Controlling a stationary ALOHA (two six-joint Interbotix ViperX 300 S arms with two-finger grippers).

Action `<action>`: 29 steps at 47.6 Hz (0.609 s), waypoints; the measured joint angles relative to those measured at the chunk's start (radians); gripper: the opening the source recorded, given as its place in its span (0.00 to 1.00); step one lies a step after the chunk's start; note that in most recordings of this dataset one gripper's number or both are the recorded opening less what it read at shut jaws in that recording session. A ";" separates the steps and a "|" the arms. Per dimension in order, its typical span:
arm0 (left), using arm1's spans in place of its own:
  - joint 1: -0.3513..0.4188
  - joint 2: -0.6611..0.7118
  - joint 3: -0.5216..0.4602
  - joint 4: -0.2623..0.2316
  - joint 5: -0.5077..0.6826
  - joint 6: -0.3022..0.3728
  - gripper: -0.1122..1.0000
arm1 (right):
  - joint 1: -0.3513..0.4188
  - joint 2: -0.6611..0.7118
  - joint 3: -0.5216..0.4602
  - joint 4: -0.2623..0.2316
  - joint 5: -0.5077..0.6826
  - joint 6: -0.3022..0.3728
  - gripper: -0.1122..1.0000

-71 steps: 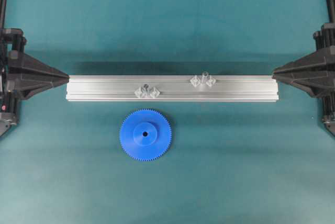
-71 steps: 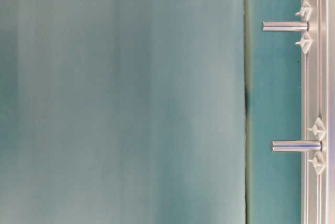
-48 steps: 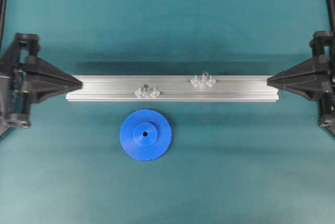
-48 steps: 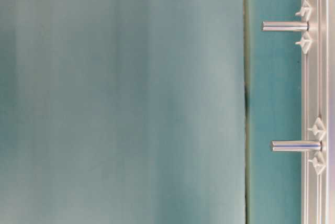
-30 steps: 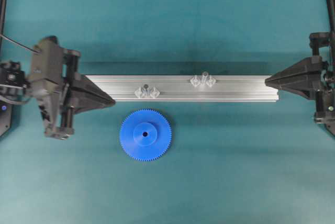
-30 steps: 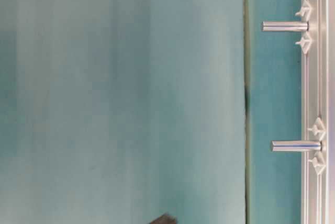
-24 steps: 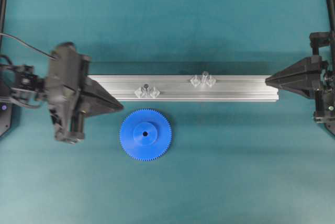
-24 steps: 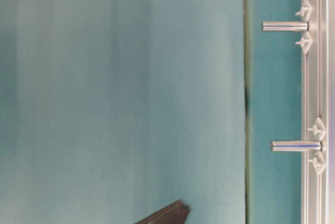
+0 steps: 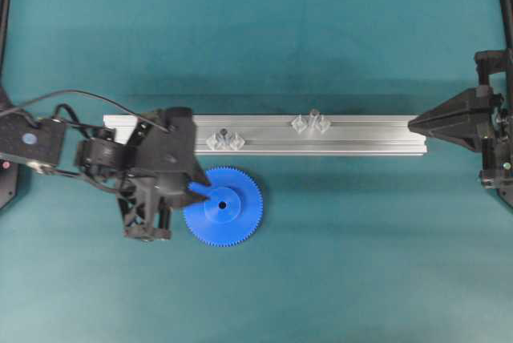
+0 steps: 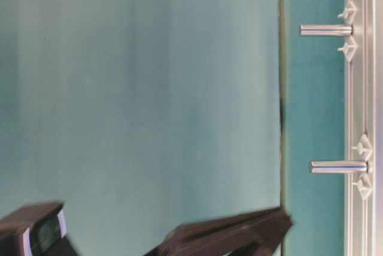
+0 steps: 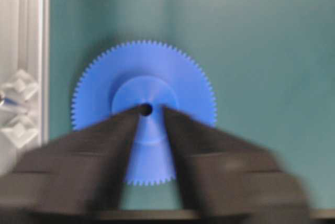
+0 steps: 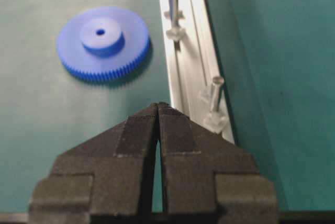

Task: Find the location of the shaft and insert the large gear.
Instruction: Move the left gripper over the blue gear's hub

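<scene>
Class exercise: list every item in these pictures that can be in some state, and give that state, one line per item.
large gear: flat on the mat, hub up, not on any shaft.
left gripper: fingers parted over the gear's hub; nothing gripped yet.
right gripper: fingers pressed together, empty, at the rail's end.
shaft: upright on the rail, bare.
second shaft: upright, bare.
rail: lying flat on the mat.

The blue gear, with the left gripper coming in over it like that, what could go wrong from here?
1. The left gripper is part-open over the large gear's raised hub; a shallow or off-centre close could let the gear slip or tilt.
2. Two alike pins stand on the rail: one shaft near the gear, another further right. Picking the wrong one is possible.
3. The centre hole is small, so slight misalignment could jam the gear on the pin.
</scene>
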 measured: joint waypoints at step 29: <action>0.000 0.255 -0.138 0.000 0.152 -0.005 0.93 | -0.028 -0.049 0.032 0.000 0.107 0.002 0.15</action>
